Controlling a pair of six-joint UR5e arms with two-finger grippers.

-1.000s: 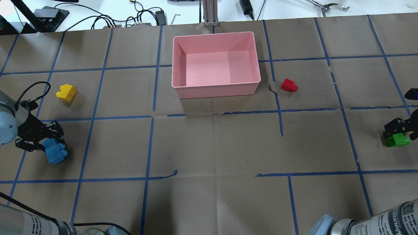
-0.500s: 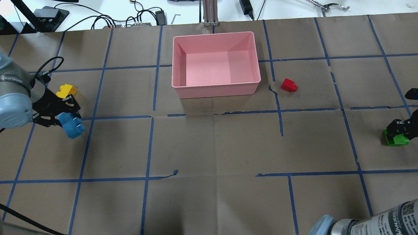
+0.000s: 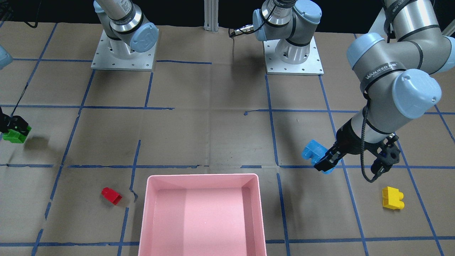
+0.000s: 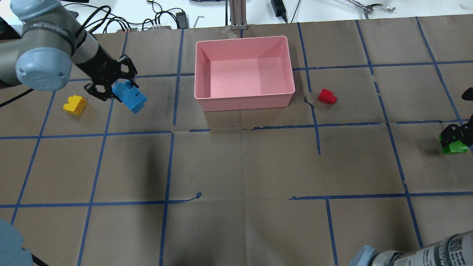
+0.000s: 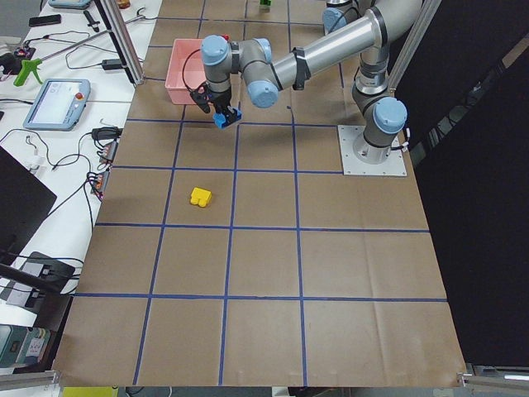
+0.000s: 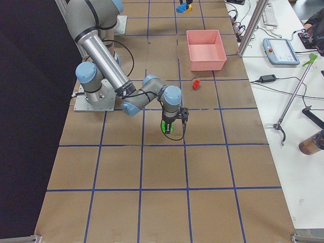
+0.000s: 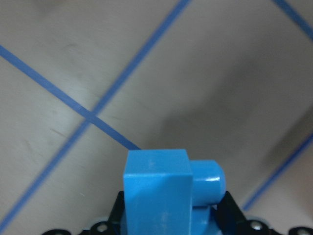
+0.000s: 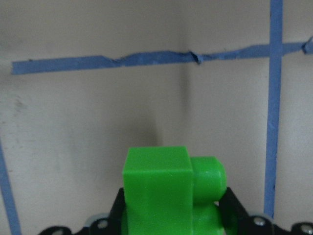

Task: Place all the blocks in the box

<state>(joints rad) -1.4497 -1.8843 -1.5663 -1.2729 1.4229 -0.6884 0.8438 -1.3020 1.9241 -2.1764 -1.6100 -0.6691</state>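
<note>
My left gripper (image 4: 117,91) is shut on the light blue block (image 4: 130,96) and holds it above the table, left of the pink box (image 4: 244,100). The held block also shows in the left wrist view (image 7: 159,188) and in the front view (image 3: 312,151). My right gripper (image 4: 453,136) is shut on the green block (image 4: 453,146) at the table's far right, a little above the paper; it also shows in the right wrist view (image 8: 161,193). The yellow block (image 4: 75,104) lies left of the left gripper. The red block (image 4: 327,96) lies right of the box, which holds nothing.
Brown paper with blue tape lines covers the table (image 4: 240,166). Cables and tools (image 4: 159,20) lie on the white bench beyond the far edge. A metal post (image 4: 238,14) stands just behind the box. The arm bases (image 3: 122,53) are on the robot's side.
My left arm has lifted the blue block and carried it from the near left away from me and toward the box, past the yellow block. My right gripper has risen slightly with the green block.
</note>
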